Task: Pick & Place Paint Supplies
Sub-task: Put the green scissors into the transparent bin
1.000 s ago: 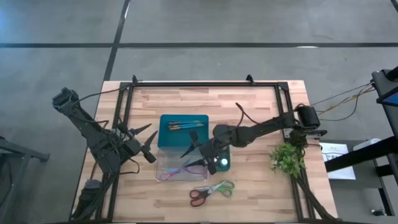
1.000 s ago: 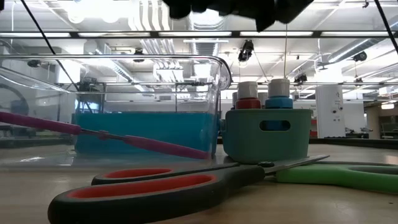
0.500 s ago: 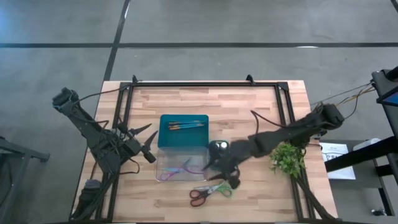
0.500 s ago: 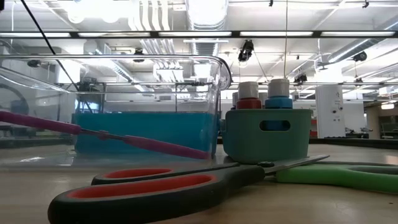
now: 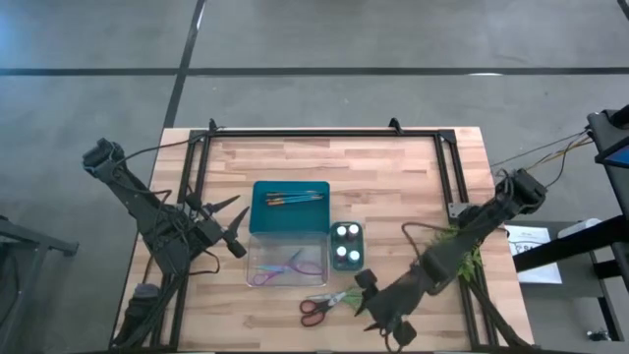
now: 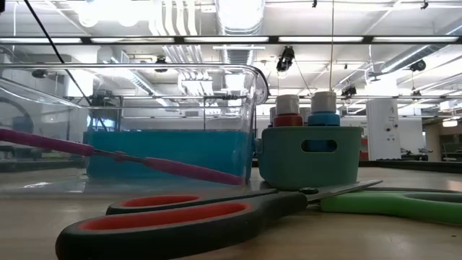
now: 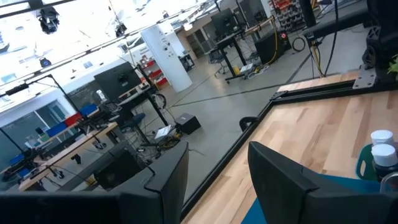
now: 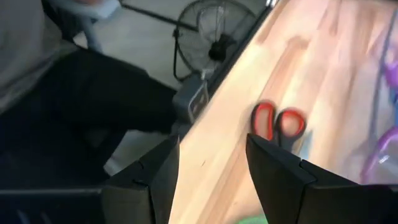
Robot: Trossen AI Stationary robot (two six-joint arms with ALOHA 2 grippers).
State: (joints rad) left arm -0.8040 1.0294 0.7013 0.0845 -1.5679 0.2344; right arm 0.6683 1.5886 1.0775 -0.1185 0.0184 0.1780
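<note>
Red-and-green scissors (image 5: 332, 303) lie flat on the wood near the table's near edge, also close up in the low view (image 6: 180, 217). My right gripper (image 5: 373, 307) hovers just right of them, open and empty; its wrist view shows the red handles (image 8: 277, 121) ahead of the fingers. Paint bottles (image 5: 345, 245) stand upright in a small teal cup (image 6: 310, 155). Brushes (image 5: 297, 198) lie in a teal tray (image 5: 265, 218). Purple scissors (image 5: 285, 265) rest in a clear container (image 6: 144, 94). My left gripper (image 5: 236, 224) waits open left of the tray.
A green leafy sprig (image 5: 455, 248) lies at the table's right, under my right arm. A black frame (image 5: 324, 134) runs along the table's far edge and sides. Bare wood (image 5: 393, 177) shows behind the containers. The table's near edge (image 8: 211, 118) is close to my right gripper.
My right gripper has swung from above the teal cup toward the table's near edge, ending right of the red-and-green scissors; it has turned and tipped on the way. It has left the top of the low view. Nothing on the table has moved.
</note>
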